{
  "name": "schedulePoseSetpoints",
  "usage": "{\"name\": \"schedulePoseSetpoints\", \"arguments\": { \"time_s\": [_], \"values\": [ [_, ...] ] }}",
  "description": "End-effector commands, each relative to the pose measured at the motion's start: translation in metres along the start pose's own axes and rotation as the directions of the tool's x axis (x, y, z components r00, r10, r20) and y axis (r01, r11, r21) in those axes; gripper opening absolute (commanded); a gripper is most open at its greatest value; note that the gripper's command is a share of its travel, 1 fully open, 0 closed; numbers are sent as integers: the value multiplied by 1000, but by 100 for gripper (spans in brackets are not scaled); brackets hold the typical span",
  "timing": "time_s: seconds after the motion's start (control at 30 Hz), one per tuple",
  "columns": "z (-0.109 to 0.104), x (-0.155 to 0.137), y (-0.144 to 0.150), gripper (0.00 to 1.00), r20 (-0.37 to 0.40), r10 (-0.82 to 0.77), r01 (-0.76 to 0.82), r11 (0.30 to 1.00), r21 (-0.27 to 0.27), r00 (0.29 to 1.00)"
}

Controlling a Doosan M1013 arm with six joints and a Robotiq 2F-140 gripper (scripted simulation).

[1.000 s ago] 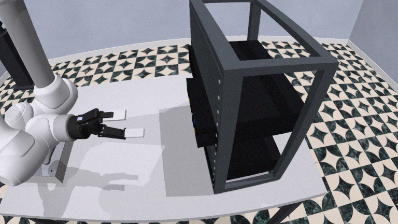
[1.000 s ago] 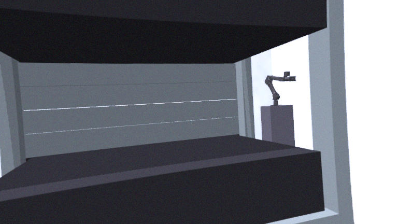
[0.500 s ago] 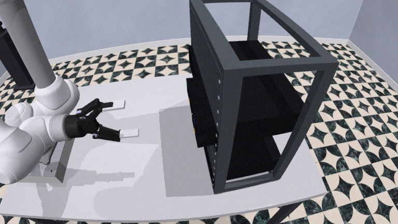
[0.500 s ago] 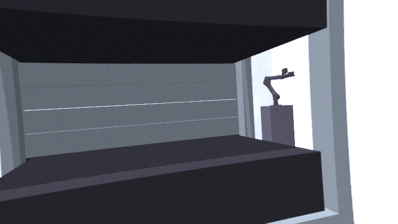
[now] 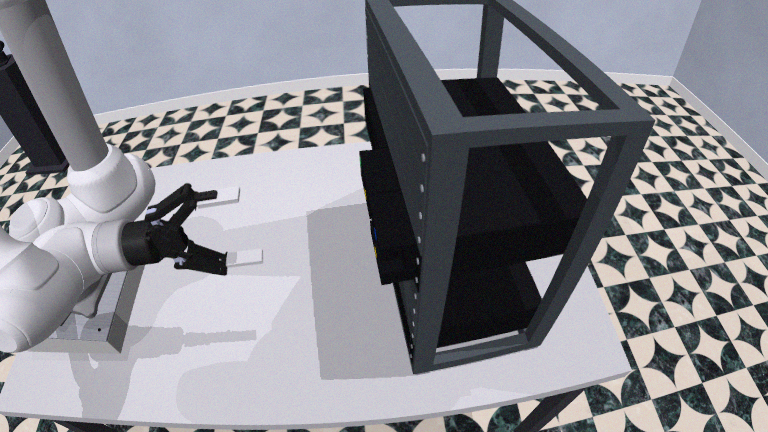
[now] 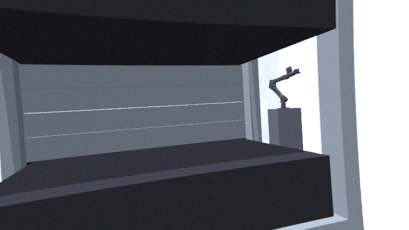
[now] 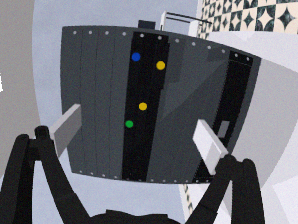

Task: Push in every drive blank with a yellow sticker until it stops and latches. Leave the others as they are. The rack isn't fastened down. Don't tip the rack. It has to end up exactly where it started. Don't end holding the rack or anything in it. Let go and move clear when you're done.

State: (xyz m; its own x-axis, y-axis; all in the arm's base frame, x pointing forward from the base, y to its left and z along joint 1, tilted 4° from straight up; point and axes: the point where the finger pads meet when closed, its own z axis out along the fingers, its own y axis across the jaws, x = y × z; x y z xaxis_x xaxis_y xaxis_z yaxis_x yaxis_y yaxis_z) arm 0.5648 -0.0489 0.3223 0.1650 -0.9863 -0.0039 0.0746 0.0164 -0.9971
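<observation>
The dark grey open-frame rack (image 5: 483, 204) stands on the white table, right of centre. Black drive blanks (image 5: 387, 214) are stacked in its front face, which looks toward the arm, and some stick out past the frame. In the wrist view the rack front (image 7: 149, 103) appears rolled sideways, with two yellow stickers (image 7: 160, 64) (image 7: 143, 106), a blue sticker (image 7: 136, 56) and a green sticker (image 7: 129, 123) on the black fronts. My gripper (image 5: 233, 228) is open and empty, well left of the rack and pointing at it. It also shows in the wrist view (image 7: 139, 137).
The arm's base plate (image 5: 102, 317) sits at the table's left edge. The exterior camera looks through the rack from behind, between two black blanks (image 6: 165, 186), with another arm (image 6: 281, 85) small and far off. A dark pedestal (image 5: 24, 118) stands at the back left.
</observation>
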Motion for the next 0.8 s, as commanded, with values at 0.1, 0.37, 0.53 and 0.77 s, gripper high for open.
{"name": "schedulePoseSetpoints", "arguments": {
  "time_s": [0.1,0.37,0.53,0.77],
  "values": [
    [-1,-2,1,100,6,-13,13,1000,-3,1000],
    [-2,-3,2,100,10,-21,21,1000,-5,1000],
    [-2,-3,2,100,10,-21,21,1000,-5,1000],
    [-2,-3,2,100,10,-21,21,1000,-5,1000]
  ]
}}
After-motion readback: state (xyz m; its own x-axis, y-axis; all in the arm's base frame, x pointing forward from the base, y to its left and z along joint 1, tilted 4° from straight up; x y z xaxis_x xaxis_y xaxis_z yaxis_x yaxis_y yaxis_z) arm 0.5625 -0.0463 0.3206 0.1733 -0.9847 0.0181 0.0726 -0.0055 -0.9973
